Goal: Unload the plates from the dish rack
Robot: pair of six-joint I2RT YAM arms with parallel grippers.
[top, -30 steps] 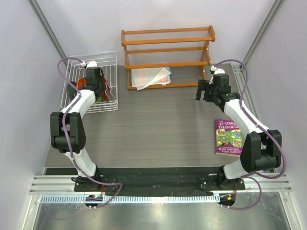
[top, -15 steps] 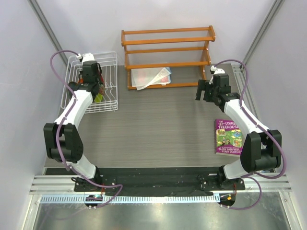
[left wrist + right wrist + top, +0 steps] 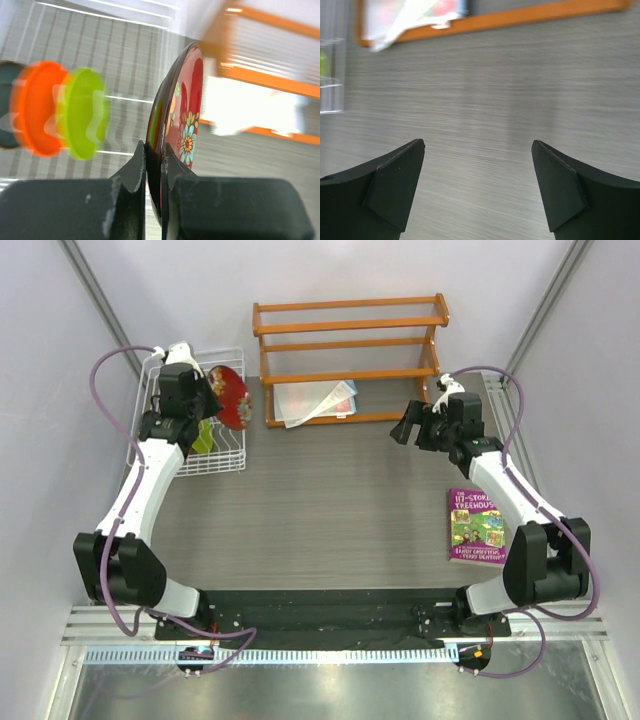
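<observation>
My left gripper (image 3: 156, 152) is shut on the rim of the dark red floral plate (image 3: 186, 115) and holds it on edge above the white wire dish rack (image 3: 232, 462); in the top view the plate (image 3: 230, 396) hangs over the rack's right side by the left gripper (image 3: 212, 392). The lime green plate (image 3: 84, 120), orange plate (image 3: 41, 107) and dark teal plate (image 3: 5, 117) stand upright in the rack below. My right gripper (image 3: 405, 430) is open and empty over the bare table (image 3: 480, 100).
An orange wooden three-tier shelf (image 3: 350, 340) stands at the back, with a clear plastic packet (image 3: 315, 400) on its bottom tier. A colourful book (image 3: 476, 525) lies at the right of the table.
My left gripper has lifted the dark red plate up out of the rack and swung it to the right. My right gripper has turned slightly left.
</observation>
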